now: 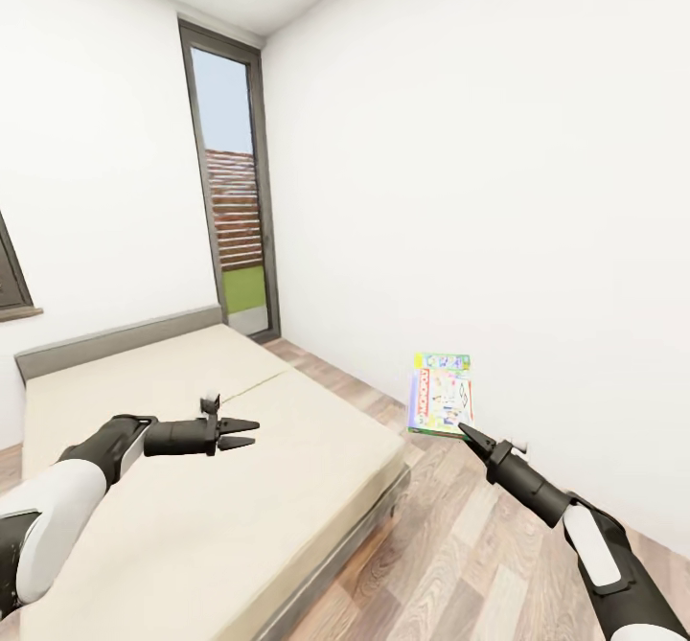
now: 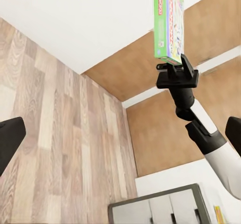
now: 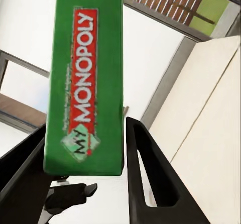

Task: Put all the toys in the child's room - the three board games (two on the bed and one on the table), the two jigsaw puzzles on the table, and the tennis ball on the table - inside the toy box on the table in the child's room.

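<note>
A green board game (image 1: 441, 394) box, printed "MY MONOPOLY", stands upright in the air above the wood floor, right of the bed (image 1: 192, 507). My right gripper (image 1: 468, 430) is shut on its lower edge. The right wrist view has the board game (image 3: 85, 78) pinched between both black fingers (image 3: 145, 184). From the left wrist I see the same board game (image 2: 169, 20) held up by my right gripper (image 2: 175, 71). Over the cream mattress hovers my left gripper (image 1: 244, 433), open and holding nothing, its fingertips (image 2: 10, 138) spread wide apart.
A tall glass door (image 1: 235, 229) stands in the corner behind the bed. A white wall runs close along my right side, with a strip of plank floor (image 1: 460, 545) between it and the bed. Brown wardrobe doors (image 2: 165, 133) and a pale drawer unit (image 2: 155, 209) appear past the left gripper.
</note>
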Motion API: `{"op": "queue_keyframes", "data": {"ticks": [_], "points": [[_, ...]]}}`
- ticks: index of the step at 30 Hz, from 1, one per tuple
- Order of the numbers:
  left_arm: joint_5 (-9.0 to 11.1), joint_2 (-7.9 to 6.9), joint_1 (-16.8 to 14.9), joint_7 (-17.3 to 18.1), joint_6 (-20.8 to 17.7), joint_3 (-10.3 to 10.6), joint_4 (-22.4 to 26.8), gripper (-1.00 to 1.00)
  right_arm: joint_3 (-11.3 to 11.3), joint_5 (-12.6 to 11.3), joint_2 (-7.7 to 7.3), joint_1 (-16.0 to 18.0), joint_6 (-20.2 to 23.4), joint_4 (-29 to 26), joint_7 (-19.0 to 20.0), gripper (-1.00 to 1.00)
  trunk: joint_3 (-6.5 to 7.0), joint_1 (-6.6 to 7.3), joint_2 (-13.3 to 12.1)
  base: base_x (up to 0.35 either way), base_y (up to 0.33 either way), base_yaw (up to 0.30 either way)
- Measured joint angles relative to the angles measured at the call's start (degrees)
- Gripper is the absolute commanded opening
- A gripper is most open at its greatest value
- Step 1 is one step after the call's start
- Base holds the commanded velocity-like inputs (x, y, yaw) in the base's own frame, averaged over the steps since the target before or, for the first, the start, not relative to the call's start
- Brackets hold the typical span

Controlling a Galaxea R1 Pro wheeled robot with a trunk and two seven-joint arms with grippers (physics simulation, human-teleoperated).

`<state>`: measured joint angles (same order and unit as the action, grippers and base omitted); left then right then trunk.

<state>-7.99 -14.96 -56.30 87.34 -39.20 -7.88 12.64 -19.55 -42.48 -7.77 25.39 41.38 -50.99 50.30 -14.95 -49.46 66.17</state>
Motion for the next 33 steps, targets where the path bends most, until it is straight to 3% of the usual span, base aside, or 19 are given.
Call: {"op": "queue_keyframes", "data": {"ticks": [15,33], "points": [[0.0,-0.01,0.0,0.2,0.1,0.1,0.0,1.00,-1.9,0.0,-0.06,0.0,0.0,0.9,0.0,-1.00,0.59,-0.04,0.0,0.017,-0.015,-0.257],[-0.1,0.02,0.0,0.0,0.0,0.0,0.0,1.00,-2.1,-0.2,-0.06,0.0,0.0,2.0,0.0,-1.00,4.62,3.91,-7.2,0.000,0.000,-0.257]]}}
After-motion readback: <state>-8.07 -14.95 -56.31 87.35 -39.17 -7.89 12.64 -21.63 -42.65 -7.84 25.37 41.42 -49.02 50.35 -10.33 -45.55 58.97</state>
